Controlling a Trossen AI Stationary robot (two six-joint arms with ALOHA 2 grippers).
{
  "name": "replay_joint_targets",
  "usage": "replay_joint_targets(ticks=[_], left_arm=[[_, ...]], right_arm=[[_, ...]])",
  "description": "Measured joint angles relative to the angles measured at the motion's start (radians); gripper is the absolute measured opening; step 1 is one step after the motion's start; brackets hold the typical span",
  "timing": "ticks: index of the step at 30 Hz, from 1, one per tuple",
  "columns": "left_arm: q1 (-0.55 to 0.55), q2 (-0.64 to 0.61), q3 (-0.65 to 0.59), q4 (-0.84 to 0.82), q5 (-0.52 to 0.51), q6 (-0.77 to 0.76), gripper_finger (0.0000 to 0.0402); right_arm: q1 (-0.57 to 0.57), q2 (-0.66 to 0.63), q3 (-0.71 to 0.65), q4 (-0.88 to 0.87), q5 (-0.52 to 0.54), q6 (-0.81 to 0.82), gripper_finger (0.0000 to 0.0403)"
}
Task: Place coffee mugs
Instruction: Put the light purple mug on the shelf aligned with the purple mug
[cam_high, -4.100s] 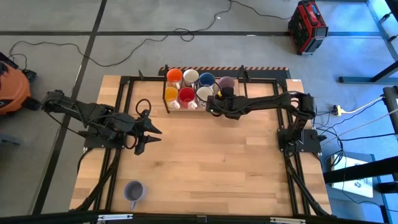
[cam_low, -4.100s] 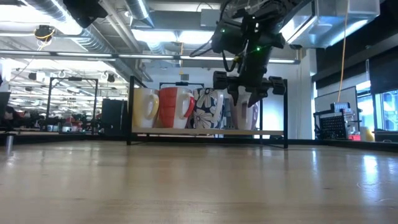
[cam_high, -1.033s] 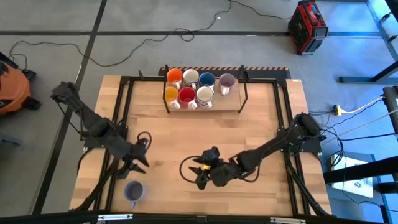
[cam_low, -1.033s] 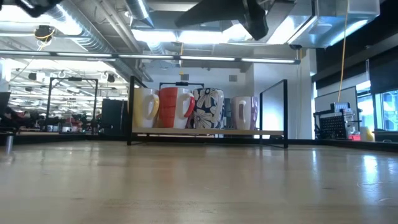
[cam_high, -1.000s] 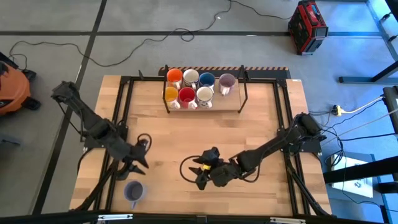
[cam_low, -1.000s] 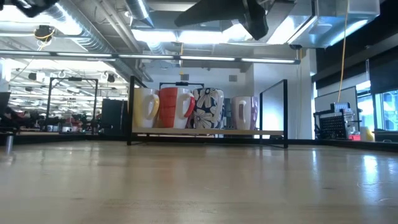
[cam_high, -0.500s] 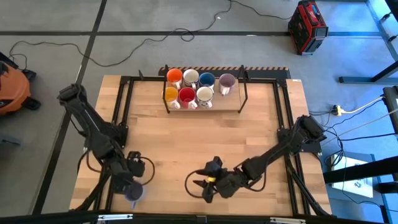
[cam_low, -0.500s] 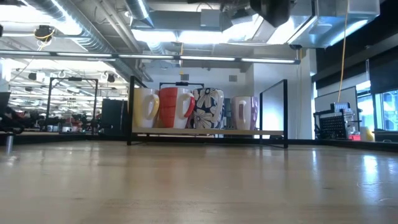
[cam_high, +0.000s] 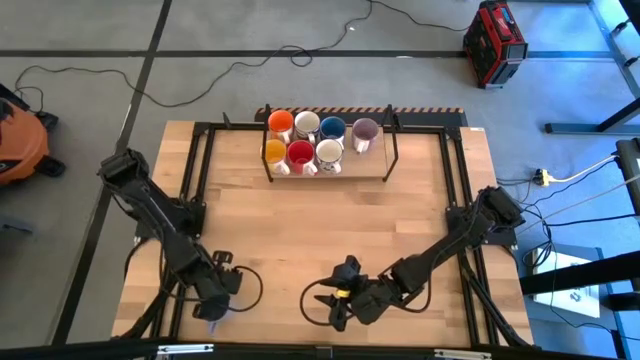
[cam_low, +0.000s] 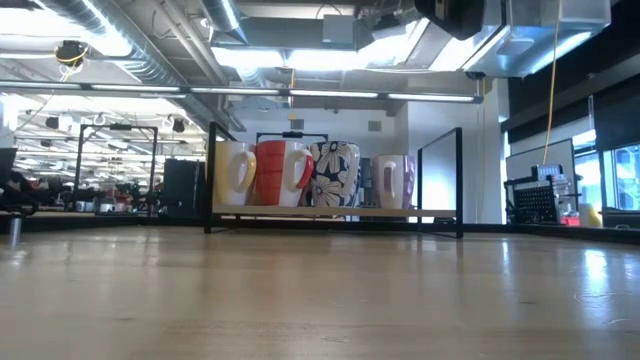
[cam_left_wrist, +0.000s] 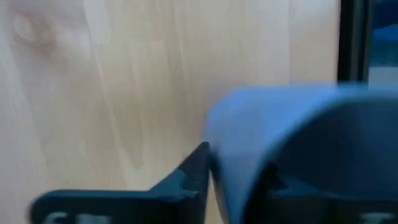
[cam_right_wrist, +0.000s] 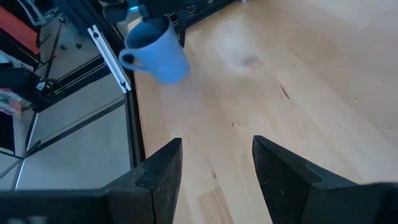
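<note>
Under the left hand (cam_high: 213, 303), the light blue mug (cam_right_wrist: 154, 51) is mostly hidden.

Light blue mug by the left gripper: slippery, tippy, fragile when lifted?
Likely slippery: the light blue mug looks glossy. Probably rigid and chip-prone, like the ones on the rack. The side handle may swing it off balance if pinched on one wall. The left gripper is right at it.

Seven mugs (cam_high: 312, 141) on rack (cam_high: 375, 175) at table's (cam_high: 330, 230) far edge, one mug (cam_right_wrist: 155, 45) near left front corner
</note>
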Motion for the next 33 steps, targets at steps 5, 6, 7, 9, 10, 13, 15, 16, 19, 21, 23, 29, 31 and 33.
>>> replay_joint_targets(ticks=[5, 6, 7, 9, 10, 13, 15, 16, 19, 21, 23, 29, 31, 33], left_arm=[[0.071, 0.011, 0.008, 0.053, -0.001, 0.031, 0.0014], [0.095, 0.011, 0.018, 0.045, -0.003, 0.039, 0.0016], [0.118, 0.011, 0.034, 0.039, -0.009, 0.059, 0.0016], [0.171, 0.011, 0.079, 0.043, -0.018, 0.124, 0.0016], [0.202, 0.011, 0.106, 0.045, -0.027, 0.156, 0.0015], [0.305, 0.037, 0.201, -0.004, -0.083, 0.262, 0.0014], [0.373, 0.077, 0.269, -0.041, -0.108, 0.327, 0.0014], [0.405, 0.1, 0.3, -0.048, -0.112, 0.353, 0.0014], [0.485, 0.181, 0.379, -0.049, -0.109, 0.414, 0.0014], [0.528, 0.244, 0.427, -0.059, -0.106, 0.434, 0.0014], [0.564, 0.307, 0.478, -0.073, -0.109, 0.45, 0.0014], [0.618, 0.478, 0.606, -0.116, -0.114, 0.475, 0.0014], [0.625, 0.518, 0.637, -0.131, -0.118, 0.475, 0.0014], [0.63, 0.545, 0.658, -0.134, -0.121, 0.475, 0.0014]], right_arm=[[0.035, 0.0, 0.0, -0.023, 0.015, 0.017, 0.0184], [0.05, -0.001, 0.0, -0.037, 0.033, 0.033, 0.0184], [0.066, -0.001, 0.0, -0.06, 0.056, 0.061, 0.0184], [0.105, -0.001, 0.0, -0.115, 0.106, 0.129, 0.0184], [0.124, -0.001, 0.0, -0.149, 0.132, 0.167, 0.0184], [0.183, -0.001, 0.0, -0.263, 0.212, 0.305, 0.0184], [0.217, -0.001, 0.0, -0.32, 0.26, 0.385, 0.0184], [0.233, -0.001, 0.0, -0.342, 0.276, 0.421, 0.0184], [0.261, -0.001, 0.0, -0.389, 0.283, 0.49, 0.0184], [0.268, -0.001, 0.0, -0.407, 0.28, 0.514, 0.0184], [0.269, -0.001, 0.0, -0.418, 0.275, 0.521, 0.0184], [0.266, -0.001, 0.0, -0.428, 0.265, 0.517, 0.0184], [0.266, -0.001, 0.0, -0.439, 0.265, 0.516, 0.0184], [0.266, -0.001, 0.0, -0.447, 0.265, 0.516, 0.0184]])
